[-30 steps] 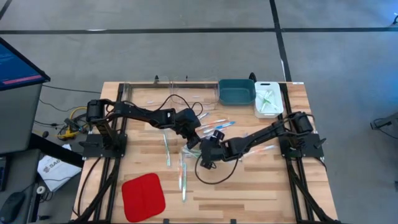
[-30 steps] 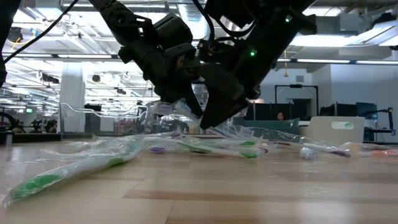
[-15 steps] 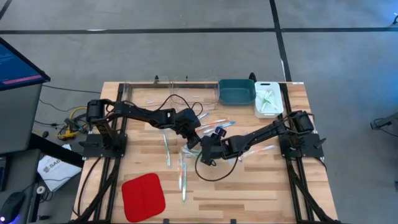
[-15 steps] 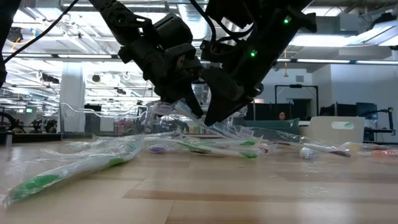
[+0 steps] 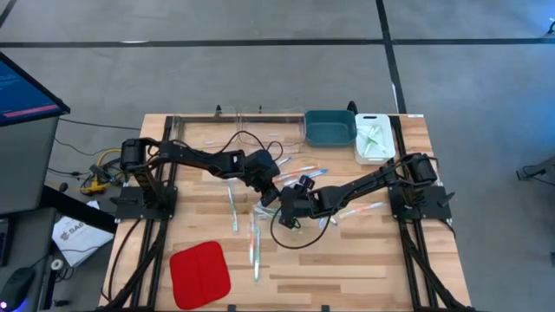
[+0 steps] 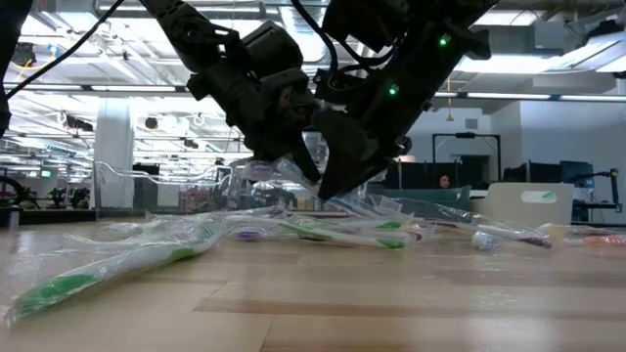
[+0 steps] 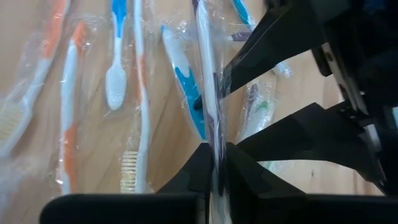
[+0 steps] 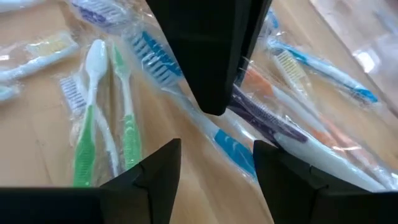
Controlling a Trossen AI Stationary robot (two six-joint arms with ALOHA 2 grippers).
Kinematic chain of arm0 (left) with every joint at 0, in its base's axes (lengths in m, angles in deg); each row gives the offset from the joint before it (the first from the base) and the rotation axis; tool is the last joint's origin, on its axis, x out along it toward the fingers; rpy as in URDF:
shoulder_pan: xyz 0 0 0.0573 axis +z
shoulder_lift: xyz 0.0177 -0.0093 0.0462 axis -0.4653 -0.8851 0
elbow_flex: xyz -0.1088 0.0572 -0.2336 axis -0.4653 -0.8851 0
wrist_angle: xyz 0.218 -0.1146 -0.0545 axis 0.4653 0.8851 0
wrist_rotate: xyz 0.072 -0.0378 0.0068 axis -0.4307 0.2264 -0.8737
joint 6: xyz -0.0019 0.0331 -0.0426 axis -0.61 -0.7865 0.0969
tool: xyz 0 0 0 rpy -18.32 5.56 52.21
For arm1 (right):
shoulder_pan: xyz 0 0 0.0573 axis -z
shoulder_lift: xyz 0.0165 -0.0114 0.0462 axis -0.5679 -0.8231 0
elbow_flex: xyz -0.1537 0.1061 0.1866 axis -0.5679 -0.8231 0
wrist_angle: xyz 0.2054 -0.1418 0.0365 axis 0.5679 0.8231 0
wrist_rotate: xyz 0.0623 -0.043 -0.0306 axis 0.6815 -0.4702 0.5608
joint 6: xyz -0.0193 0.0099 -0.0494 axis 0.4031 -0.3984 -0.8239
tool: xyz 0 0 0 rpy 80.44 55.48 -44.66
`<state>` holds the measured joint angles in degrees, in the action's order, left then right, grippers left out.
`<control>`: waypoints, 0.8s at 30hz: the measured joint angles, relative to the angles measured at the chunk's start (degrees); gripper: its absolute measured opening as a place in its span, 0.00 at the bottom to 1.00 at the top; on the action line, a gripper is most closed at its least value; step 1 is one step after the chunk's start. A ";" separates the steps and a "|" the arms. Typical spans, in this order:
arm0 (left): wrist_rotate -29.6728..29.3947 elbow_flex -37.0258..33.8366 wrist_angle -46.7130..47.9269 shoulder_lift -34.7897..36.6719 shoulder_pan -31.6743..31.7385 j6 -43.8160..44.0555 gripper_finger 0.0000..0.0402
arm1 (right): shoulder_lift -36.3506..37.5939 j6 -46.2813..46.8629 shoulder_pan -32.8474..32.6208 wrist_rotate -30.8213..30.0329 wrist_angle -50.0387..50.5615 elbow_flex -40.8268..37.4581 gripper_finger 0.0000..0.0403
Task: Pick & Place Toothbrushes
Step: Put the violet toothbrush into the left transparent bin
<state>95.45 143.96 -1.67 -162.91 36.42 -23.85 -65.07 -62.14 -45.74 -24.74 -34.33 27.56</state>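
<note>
Several wrapped toothbrushes (image 5: 299, 178) lie loose on the middle of the wooden table, and more show in the low view (image 6: 323, 233). My left gripper (image 5: 270, 198) reaches in from the left and is shut on one wrapped toothbrush with purple marks (image 7: 208, 81). My right gripper (image 5: 286, 211) comes from the right and stands open just in front of the left fingertips. In the right wrist view a blue toothbrush (image 8: 186, 106) lies on the table ahead of its open fingers (image 8: 155, 168), which touch nothing. My left gripper pinches the purple-marked toothbrush in its clear wrapper (image 7: 214, 140) between its two fingers. The fingers slant down from the table's left, and the toothbrush runs on ahead of them, in line with them. Its far part reaches over the other toothbrushes; whether it rests on them I cannot tell.
A clear bin (image 5: 238, 130), a teal bin (image 5: 329, 127) and a white bin (image 5: 375, 139) holding green toothbrushes stand along the far edge. A red pad (image 5: 199, 273) lies at the near left. Single toothbrushes (image 5: 256, 247) lie nearer the front.
</note>
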 joint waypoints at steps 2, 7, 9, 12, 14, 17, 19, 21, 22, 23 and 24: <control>0.59 -0.02 -0.11 0.00 -0.02 -0.02 0.04 | -0.31 -0.01 -0.05 0.74 -0.19 0.01 0.47; 0.72 -0.07 -0.15 -0.01 -0.03 -0.08 0.06 | -1.59 -0.20 -0.04 0.65 -0.94 0.02 0.45; 1.05 -0.09 0.13 -0.09 -0.02 -0.09 0.05 | -2.20 -0.22 -0.02 0.49 -1.37 0.04 0.44; 1.19 -0.09 -0.06 -0.09 -0.02 -0.08 0.04 | -2.12 -0.20 -0.04 0.53 -1.31 0.04 0.44; 1.17 -0.09 -0.06 -0.09 -0.02 -0.07 0.04 | -2.16 -0.20 -0.04 0.55 -1.33 0.04 0.45; 1.22 -0.09 -0.03 -0.09 -0.02 -0.07 0.06 | -2.16 -0.20 -0.04 0.65 -1.48 0.02 0.46; 1.28 -0.09 -0.05 -0.09 -0.02 -0.07 0.06 | -2.16 -0.17 -0.04 0.77 -1.60 0.02 0.46; 1.35 -0.09 -0.05 -0.09 -0.02 -0.07 0.05 | -2.16 -0.17 -0.04 0.77 -1.61 0.02 0.47; 1.33 -0.09 -0.05 -0.09 -0.02 -0.07 0.05 | -2.16 -0.15 -0.04 0.78 -1.61 0.02 0.47; 1.35 -0.09 -0.05 -0.09 -0.02 -0.07 0.05 | -2.17 -0.15 -0.04 0.79 -1.64 0.02 0.47; 1.35 -0.09 -0.05 -0.09 -0.02 -0.07 0.05 | -2.19 -0.15 -0.04 0.79 -1.64 0.02 0.47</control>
<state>96.80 143.87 -1.72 -163.00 36.40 -23.91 -67.26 -62.29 -45.79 -23.95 -35.97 27.59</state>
